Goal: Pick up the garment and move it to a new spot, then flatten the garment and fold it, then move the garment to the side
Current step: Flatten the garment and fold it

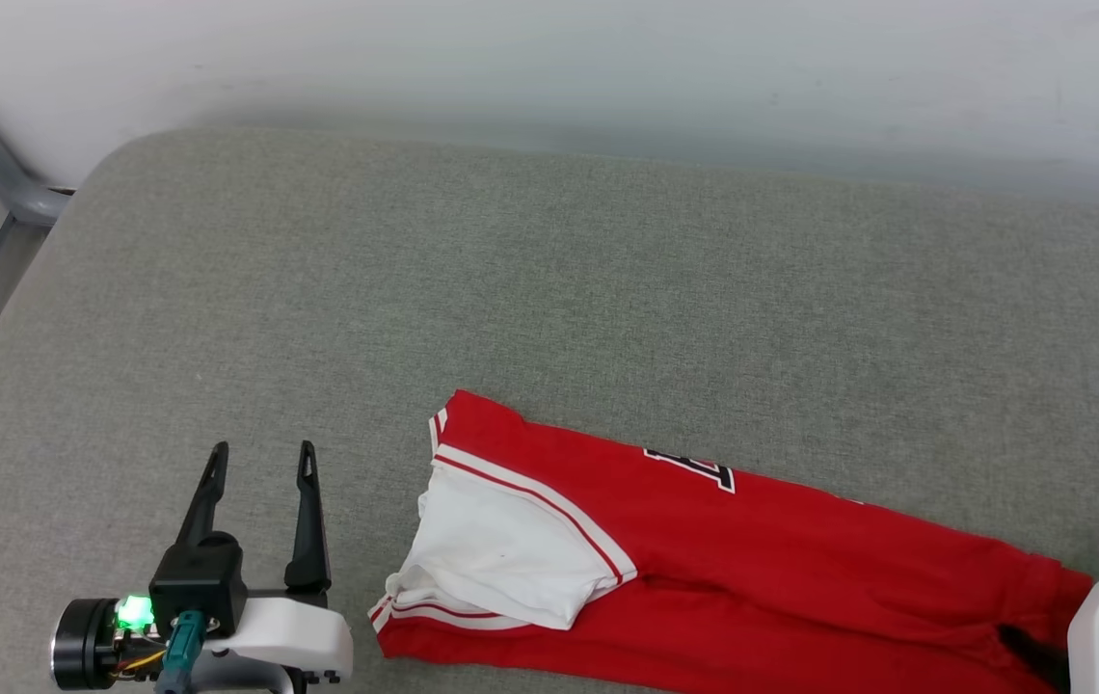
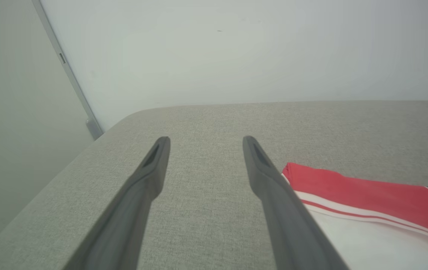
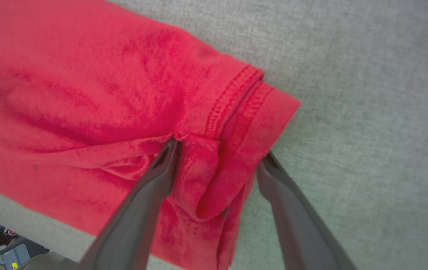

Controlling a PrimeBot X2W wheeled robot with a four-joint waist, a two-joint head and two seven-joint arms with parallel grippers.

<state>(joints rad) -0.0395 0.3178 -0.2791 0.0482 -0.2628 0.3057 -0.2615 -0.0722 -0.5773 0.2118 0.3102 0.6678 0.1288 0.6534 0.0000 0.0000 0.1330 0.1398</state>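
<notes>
Across the lower middle and lower right of the head frame: garment (image 1: 752, 549), lying flat on grey upholstered surface (image 1: 549, 289), folded lengthwise into a narrow band. Long axis running from left of centre toward the lower right corner, slightly slanted. White sleeve (image 1: 501, 549) with striped trim at the left end; red hem (image 3: 236, 99) at the right end.

Right pincer (image 3: 220, 149): at the hem end, spread fully, fingers straddling a rolled fold of the hem corner, cloth between them and touching them, not clamped. Nothing held yet. Judged nearer arm for the coming move: right, standing over the cloth. Closing on that fold is the likely next requirement.

Left pincer (image 1: 263, 445): spread fully, empty, just beside the sleeve end, to its left in the head frame. Fingers pointing toward the top of the frame, roughly across the band's long axis. Sleeve end visible at lower right of the left wrist frame, past the right-hand finger.

Writing: fragment of black, white-edged print (image 1: 694, 469) at the upper edge of the band, cut off by the fold; not readable. No brand or label legible.
</notes>
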